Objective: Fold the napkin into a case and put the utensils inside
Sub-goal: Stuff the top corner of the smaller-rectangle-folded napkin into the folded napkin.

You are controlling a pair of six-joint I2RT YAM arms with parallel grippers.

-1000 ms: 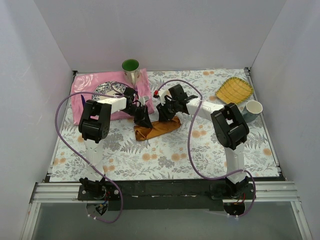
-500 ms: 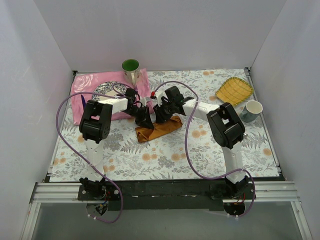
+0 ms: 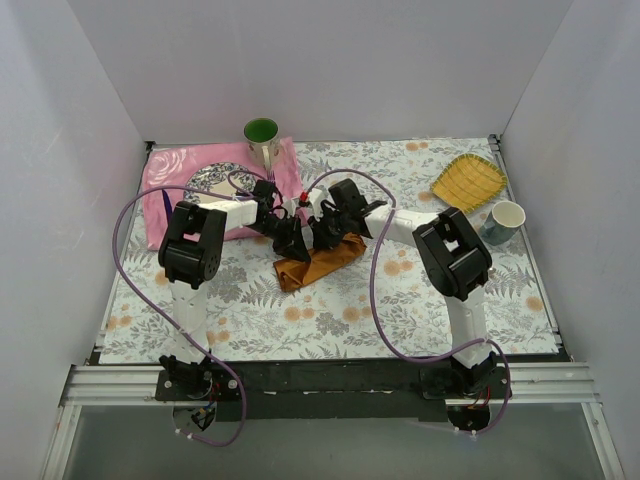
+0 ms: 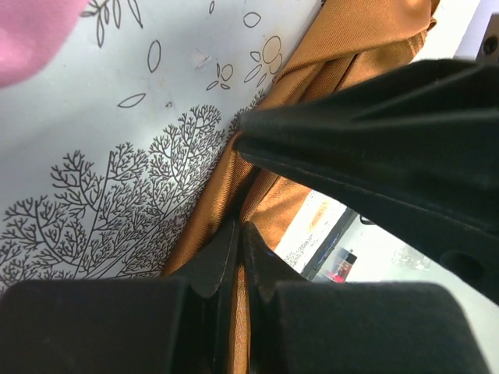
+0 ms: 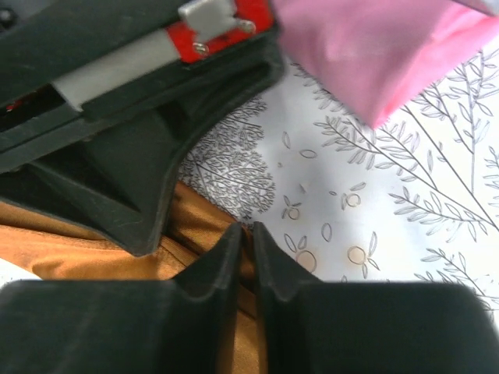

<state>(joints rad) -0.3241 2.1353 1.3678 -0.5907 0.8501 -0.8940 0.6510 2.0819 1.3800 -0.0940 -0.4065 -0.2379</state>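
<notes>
Napkin lies mid-table on the floral tablecloth, bunched into a long, skewed strip, left end nearer the arms, right end angled away. Not a neat case; folds look loose. Its upper left part is hidden under both grippers in the top view.

Left gripper: jaws pressed together, a thin sliver of orange satin caught between them, so pinching a napkin fold. The pinched edge itself is out of focus and partly blocked by the right gripper's black body filling the upper right of that view.

Right gripper: jaws nearly touching, orange cloth showing in the narrow slit, pinching the napkin too. How much cloth is in the grip can't be told. The left gripper's body covers the upper left of this view.

The two grippers sit just beside each other over the napkin's upper edge, near its middle.

Pink cloth is back left, with a patterned plate on it, partly hidden by the left arm; anything on the plate is too small to make out. A green cup stands at its far edge. Yellow dish and white cup are far right.
</notes>
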